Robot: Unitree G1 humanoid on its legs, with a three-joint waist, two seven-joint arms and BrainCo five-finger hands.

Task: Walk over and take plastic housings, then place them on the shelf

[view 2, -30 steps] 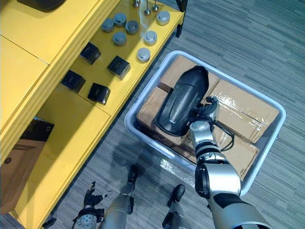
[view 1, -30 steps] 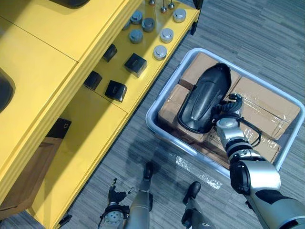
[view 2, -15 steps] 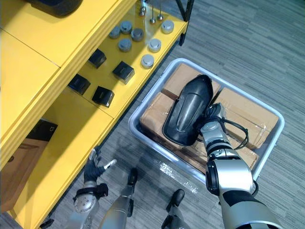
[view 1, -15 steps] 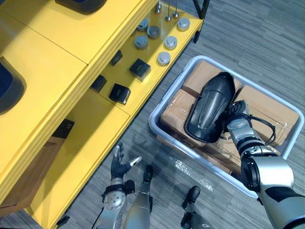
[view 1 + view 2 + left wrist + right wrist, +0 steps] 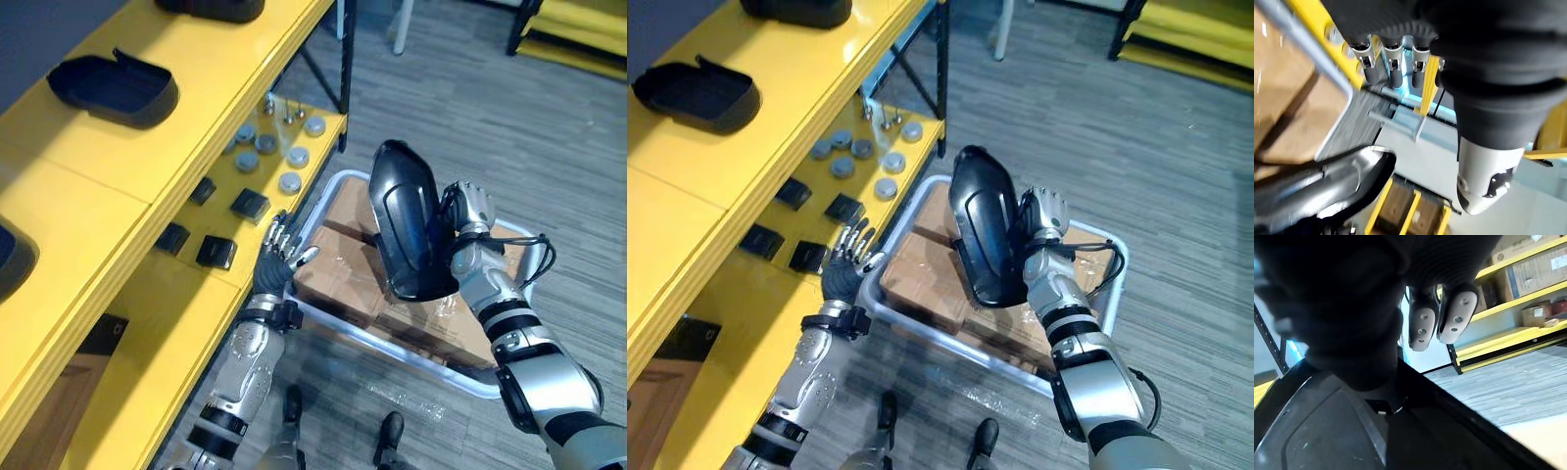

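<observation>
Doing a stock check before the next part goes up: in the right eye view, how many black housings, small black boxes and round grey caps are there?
Black housings: 3, one in the right hand, two on the yellow shelf
Small black boxes: 4
Round grey caps: 7
Total: 14

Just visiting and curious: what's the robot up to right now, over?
Right hand clamped on black plastic housing, up over the grey bin. Left hand open by the edge of the yellow shelf. Shelf top holds other housings, space beside them.
</observation>
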